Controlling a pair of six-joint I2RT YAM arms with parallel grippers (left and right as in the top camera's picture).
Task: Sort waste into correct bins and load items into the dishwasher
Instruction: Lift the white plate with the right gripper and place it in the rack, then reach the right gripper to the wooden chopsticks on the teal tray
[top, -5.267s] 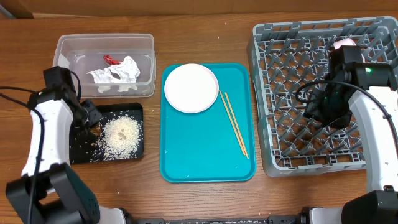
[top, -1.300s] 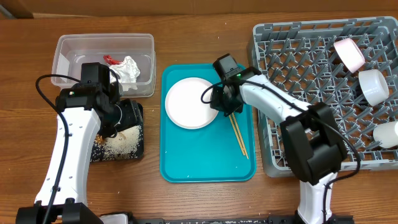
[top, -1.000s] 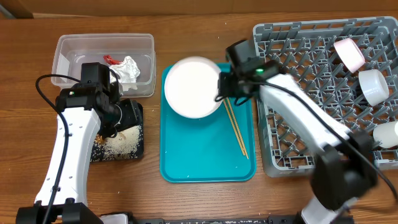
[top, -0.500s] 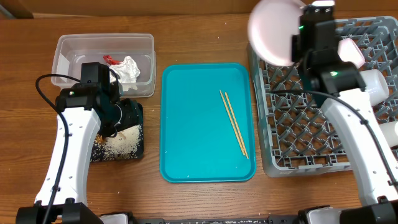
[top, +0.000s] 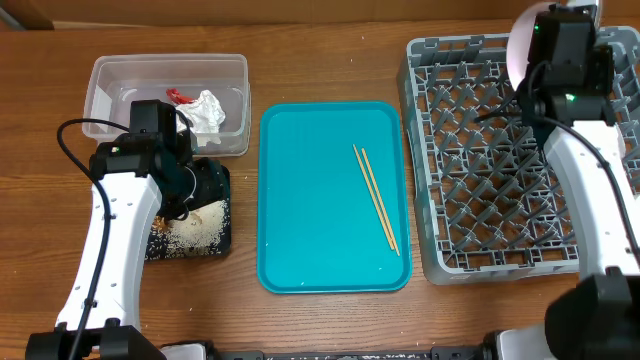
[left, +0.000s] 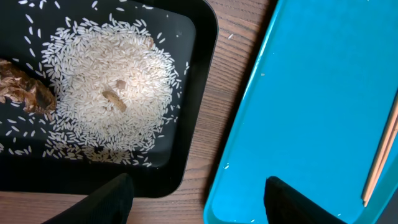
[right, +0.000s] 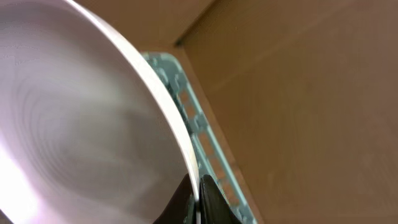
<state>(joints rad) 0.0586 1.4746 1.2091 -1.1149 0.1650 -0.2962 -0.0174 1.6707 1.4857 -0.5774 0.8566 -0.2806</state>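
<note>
Plate (right: 81, 124): round and white-pinkish, it was pinched at its rim between the closed fingers of the right claw (right: 196, 202). From overhead it showed as a pale sliver (top: 517, 55) tilted on edge above the far side of the grey dish rack (top: 480, 200); whether it touched the pegs could not be told.

Left claw (left: 196, 200): its jaws stood apart and held nothing. It hung over the right edge of the black tray (left: 193, 124).

Black tray: it held a heap of white rice (left: 112, 93), with stray grains around it and a brown food lump (left: 22, 93) at the heap's left.

Teal tray: two thin wooden chopsticks (top: 375, 198) lay on it side by side, slanting toward its near right corner.

Clear tub (top: 100, 90): it sat behind the black tray, at the far left of the table. Inside lay a crumpled white napkin (top: 205, 110), with a small red wrapper (top: 180, 97) just beside it.
</note>
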